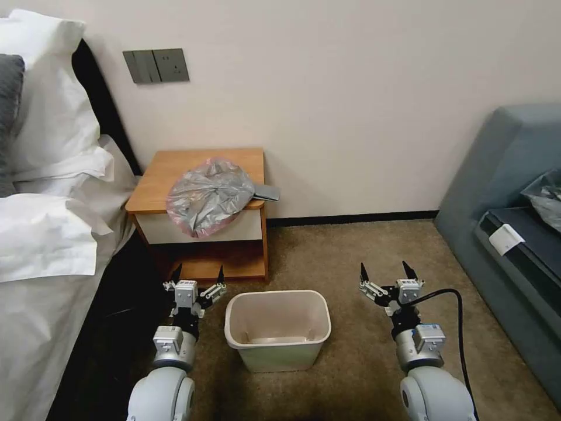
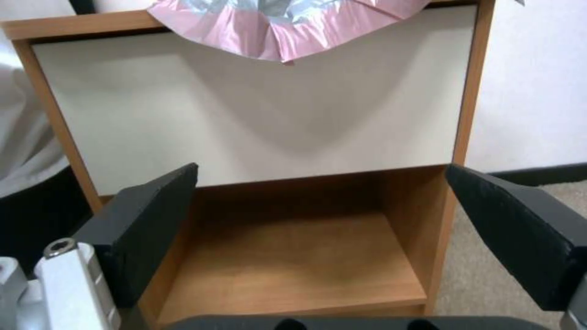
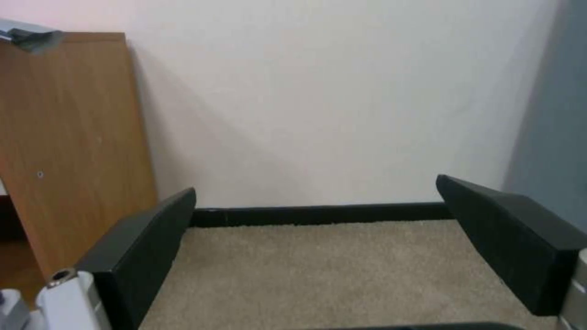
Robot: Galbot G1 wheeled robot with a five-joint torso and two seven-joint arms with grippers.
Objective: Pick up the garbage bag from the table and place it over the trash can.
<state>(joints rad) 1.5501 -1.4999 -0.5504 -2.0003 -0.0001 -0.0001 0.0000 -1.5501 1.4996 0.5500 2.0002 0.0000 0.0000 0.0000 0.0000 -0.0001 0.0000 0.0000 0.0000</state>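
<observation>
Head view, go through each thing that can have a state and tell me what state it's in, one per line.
garbage bag: crumpled, lying on the table, pink edge hanging over the front.
table: drawer shut, lower shelf bare.
trash can: upright on the carpet, unlined.
left gripper: open, low, before the table.
right gripper: open, over the carpet.

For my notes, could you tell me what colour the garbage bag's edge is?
Pink, on the garbage bag; clearest in the left wrist view.
</observation>
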